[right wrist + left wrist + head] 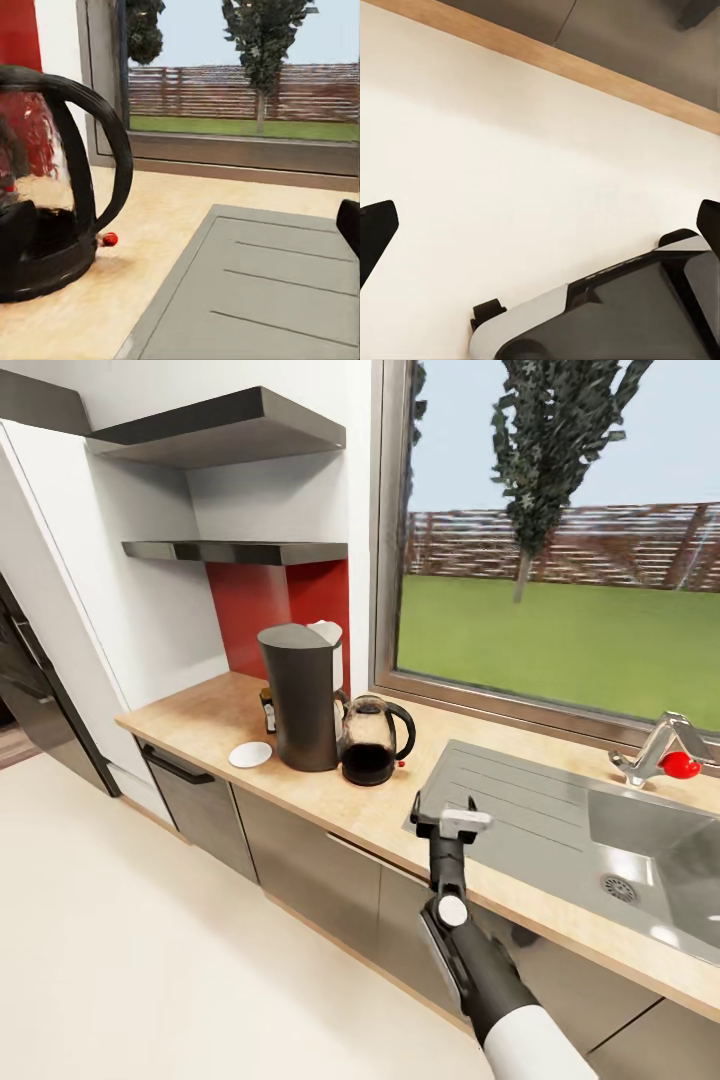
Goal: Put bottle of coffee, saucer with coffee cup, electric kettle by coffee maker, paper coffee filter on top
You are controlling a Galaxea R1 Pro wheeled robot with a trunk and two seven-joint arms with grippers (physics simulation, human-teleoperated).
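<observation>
The electric kettle (372, 745) stands on the table (210, 725), touching or just beside the coffee maker (303, 695), so it seems already in its place. A paper coffee filter (327, 630) sits on top of the coffee maker, and a small white round thing (250, 754), probably the saucer, lies on the table on the maker's other side. The kettle has a glass body on a dark base, so I judge it rather heavy, stiff and breakable; the curved black handle (101, 127) is the safe place to take it, because the glass would be slippery. The right claw (447, 815) hovers over the sink drainboard (520, 800), near the kettle but apart from it; it holds nothing, and its jaws look parted, as I see a dark fingertip (349, 221) at each side edge of the right wrist view. The left claw (540, 232) points at the floor (510, 165), wide open and empty. A small dark object (268, 710) behind the coffee maker is mostly hidden; it may be the bottle of coffee, I cannot tell. No cup can be made out.
</observation>
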